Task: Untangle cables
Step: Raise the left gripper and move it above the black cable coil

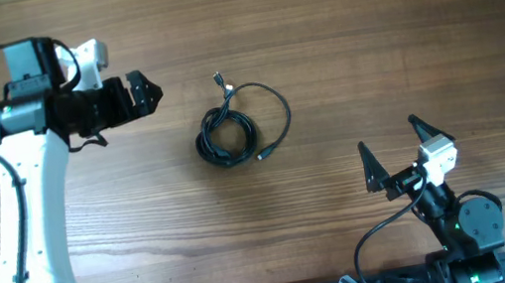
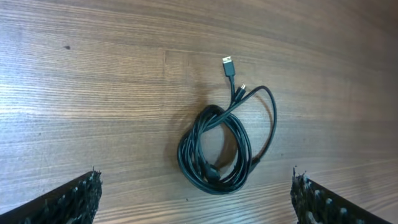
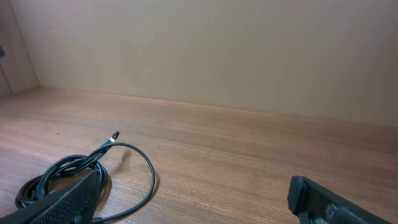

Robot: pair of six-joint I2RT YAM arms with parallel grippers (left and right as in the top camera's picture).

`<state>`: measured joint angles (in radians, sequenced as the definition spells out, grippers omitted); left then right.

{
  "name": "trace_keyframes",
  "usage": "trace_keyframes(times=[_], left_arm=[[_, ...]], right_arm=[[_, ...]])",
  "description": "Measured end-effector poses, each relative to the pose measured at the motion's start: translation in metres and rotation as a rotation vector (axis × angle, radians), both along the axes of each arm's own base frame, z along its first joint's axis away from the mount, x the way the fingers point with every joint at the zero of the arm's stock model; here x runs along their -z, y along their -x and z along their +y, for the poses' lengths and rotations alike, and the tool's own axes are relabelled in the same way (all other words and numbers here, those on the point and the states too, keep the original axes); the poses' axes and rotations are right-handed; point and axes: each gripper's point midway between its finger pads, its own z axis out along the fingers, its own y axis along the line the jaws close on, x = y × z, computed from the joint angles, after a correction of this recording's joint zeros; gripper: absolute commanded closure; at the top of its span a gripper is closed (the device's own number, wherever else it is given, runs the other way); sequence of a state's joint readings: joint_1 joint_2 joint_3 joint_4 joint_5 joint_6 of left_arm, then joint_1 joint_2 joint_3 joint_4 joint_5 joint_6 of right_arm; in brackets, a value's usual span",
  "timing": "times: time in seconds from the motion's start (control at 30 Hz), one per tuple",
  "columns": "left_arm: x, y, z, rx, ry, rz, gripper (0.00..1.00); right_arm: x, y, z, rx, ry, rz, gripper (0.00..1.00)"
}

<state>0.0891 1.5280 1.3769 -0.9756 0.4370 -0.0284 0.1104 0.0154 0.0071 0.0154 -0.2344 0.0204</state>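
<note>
Toothed pads (image 2: 78, 196) of my left gripper (image 1: 147, 90) frame the bottom of my wrist view, spread wide with nothing between them. Under everything runs the wooden table (image 1: 415, 17). My right gripper (image 1: 387, 133) is also splayed wide and empty.

Straight ahead of my left fingers, well apart from them, lie the cables (image 2: 214, 149). From my right gripper they sit ahead and off to its left, also well apart. I judge this to be the approach step, with no cord gripped yet.

Thin black cords are wound into a tight oval coil, with one slack loop bowing out on the side away from my left gripper. How many separate cords are in that coil, I cannot quite tell. A silver plug (image 2: 229, 64) sticks out beyond the coil, with a smaller dark plug (image 2: 241, 92) just beside its cord.

Next I would probably pin the coil with one gripper and pinch the free silver end with the other, drawing it out gently.
</note>
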Motion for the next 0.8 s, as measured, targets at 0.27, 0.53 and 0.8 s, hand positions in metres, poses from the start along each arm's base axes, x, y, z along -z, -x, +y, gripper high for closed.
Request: trace_keyframes(times=[0.27, 0.53, 0.8], left_arm=[[0.032, -0.020, -0.034, -0.025, -0.051, 0.058, 0.00], [0.047, -0.019, -0.038, -0.045, -0.058, 0.113, 0.00], [0.046, -0.022, -0.037, -0.053, -0.068, 0.102, 0.00]], right_arm=[[0.000, 0.000, 0.000, 0.000, 0.000, 0.000, 0.00], [0.000, 0.000, 0.000, 0.000, 0.000, 0.000, 0.00], [0.000, 0.000, 0.000, 0.000, 0.000, 0.000, 0.00]])
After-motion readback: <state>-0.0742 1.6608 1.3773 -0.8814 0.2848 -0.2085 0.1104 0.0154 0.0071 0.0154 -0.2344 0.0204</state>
